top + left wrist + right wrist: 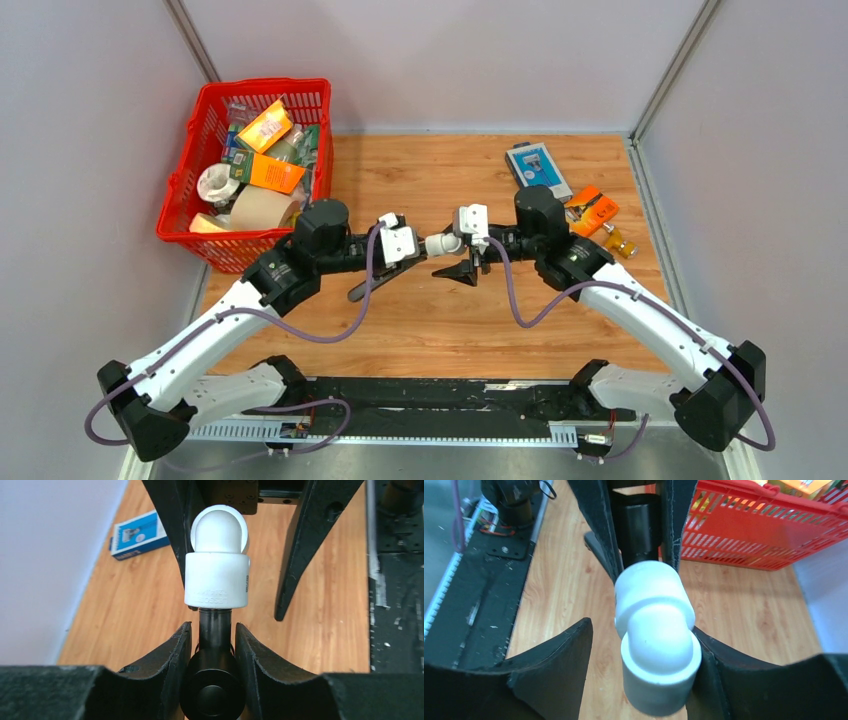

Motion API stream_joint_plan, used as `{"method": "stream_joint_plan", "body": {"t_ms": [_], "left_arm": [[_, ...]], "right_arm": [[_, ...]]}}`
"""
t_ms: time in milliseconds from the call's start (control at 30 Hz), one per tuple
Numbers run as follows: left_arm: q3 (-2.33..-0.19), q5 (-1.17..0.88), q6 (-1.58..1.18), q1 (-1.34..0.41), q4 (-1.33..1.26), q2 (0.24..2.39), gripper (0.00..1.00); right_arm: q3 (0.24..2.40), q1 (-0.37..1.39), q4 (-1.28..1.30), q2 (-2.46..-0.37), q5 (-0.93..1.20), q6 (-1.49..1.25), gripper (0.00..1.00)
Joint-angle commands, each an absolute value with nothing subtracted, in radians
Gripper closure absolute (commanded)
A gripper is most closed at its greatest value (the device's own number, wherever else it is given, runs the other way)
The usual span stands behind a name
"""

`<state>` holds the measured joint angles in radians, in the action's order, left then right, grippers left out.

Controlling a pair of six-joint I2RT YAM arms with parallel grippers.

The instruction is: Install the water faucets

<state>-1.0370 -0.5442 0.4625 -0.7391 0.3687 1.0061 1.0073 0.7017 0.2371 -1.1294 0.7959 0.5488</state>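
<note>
Above the middle of the wooden table, my left gripper [413, 253] is shut on the dark metal faucet [214, 635], both pads pressed to its body. The faucet's long handle [362, 289] slants down to the left. A white plastic elbow fitting [217, 565] sits on the faucet's front end. From the opposite side, my right gripper [641, 627] stands round the elbow [656, 635]. Its right finger [724, 670] touches the elbow, while a gap shows between the elbow and its left finger [559, 655].
At the back left stands a red basket [180, 185] full of packets and tape rolls. A blue box [538, 168], an orange packet [592, 212] and a small amber bottle [622, 242] lie at the back right. A black rail [450, 395] runs along the near edge.
</note>
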Motion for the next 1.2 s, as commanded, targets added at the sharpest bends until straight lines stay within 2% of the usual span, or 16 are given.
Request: {"method": "stream_joint_plan", "body": {"t_ms": [0, 100, 267, 467, 733, 900, 1033, 1167], "left_arm": [[-1.014, -0.257, 0.506, -0.785, 0.111, 0.965, 1.0], [-1.003, -0.11, 0.52, -0.817, 0.091, 0.982, 1.0], [-0.962, 0.046, 0.499, -0.834, 0.006, 0.966, 1.0], [-0.936, 0.046, 0.413, -0.834, -0.081, 0.94, 1.0], [-0.874, 0.129, 0.407, -0.836, -0.152, 0.934, 1.0], [-0.871, 0.123, 0.376, -0.834, -0.141, 0.919, 1.0], [-0.896, 0.062, 0.383, -0.834, -0.066, 0.937, 1.0], [-0.922, 0.031, 0.358, -0.833, -0.022, 0.953, 1.0]], "right_arm": [[1.071, 0.707, 0.239, -1.141, 0.896, 0.411, 0.36], [1.077, 0.707, 0.213, -1.12, 0.936, 0.37, 0.3], [1.055, 0.707, 0.201, -1.083, 0.887, 0.313, 0.19], [0.989, 0.707, 0.173, -1.058, 0.841, 0.282, 0.14], [1.017, 0.706, 0.094, -1.1, 0.742, 0.068, 0.15], [0.974, 0.706, 0.062, -1.063, 0.755, 0.146, 0.13], [0.924, 0.704, -0.063, -1.008, 0.79, 0.164, 0.09], [0.922, 0.7, -0.071, -0.989, 0.717, 0.213, 0.04]]}}
